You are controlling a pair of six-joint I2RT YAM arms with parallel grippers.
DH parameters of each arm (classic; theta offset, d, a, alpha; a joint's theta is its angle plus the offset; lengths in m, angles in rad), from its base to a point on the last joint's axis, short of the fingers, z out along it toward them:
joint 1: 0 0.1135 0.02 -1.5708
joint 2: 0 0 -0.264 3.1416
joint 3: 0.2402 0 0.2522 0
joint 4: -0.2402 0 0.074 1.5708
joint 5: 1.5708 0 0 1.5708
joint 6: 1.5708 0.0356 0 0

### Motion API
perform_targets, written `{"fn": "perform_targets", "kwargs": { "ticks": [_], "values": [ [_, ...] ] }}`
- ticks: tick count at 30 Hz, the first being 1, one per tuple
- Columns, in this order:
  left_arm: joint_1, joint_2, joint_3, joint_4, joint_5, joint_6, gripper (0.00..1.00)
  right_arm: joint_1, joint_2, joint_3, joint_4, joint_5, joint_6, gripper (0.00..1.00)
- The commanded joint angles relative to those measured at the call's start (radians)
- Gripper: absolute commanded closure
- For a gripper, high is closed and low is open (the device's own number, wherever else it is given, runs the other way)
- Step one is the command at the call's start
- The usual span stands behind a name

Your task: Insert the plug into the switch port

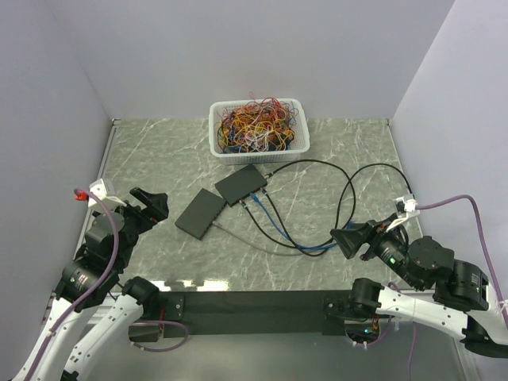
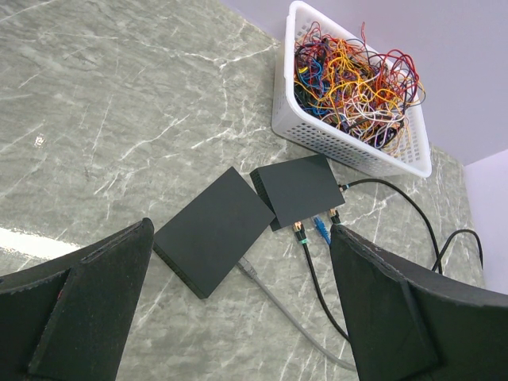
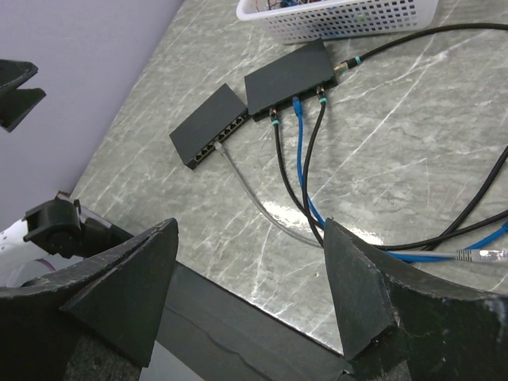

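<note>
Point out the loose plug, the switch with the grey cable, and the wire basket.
loose plug (image 3: 484,255): right wrist view, its clear connector tip.
switch with the grey cable (image 3: 205,123): right wrist view, centre of top face.
wire basket (image 2: 286,87): left wrist view, white side wall.

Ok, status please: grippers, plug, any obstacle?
Left gripper, right gripper: jaws open, empty. Plug loose on table near right gripper, not in switch. Cables lie between.
</note>
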Motion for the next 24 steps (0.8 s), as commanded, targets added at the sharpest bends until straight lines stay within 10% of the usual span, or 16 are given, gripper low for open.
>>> {"fn": "perform_targets", "kwargs": {
  "ticks": [1, 24],
  "values": [
    [-0.002, -0.003, -0.004, -0.001, -0.009, -0.008, 0.01, 0.004, 0.013, -0.007, 0.032, 0.005, -0.003, 0.20],
    [-0.002, -0.005, -0.003, -0.001, -0.010, -0.009, 0.01, 0.004, -0.015, -0.012, 0.052, -0.041, -0.040, 0.21]
  ]
}}
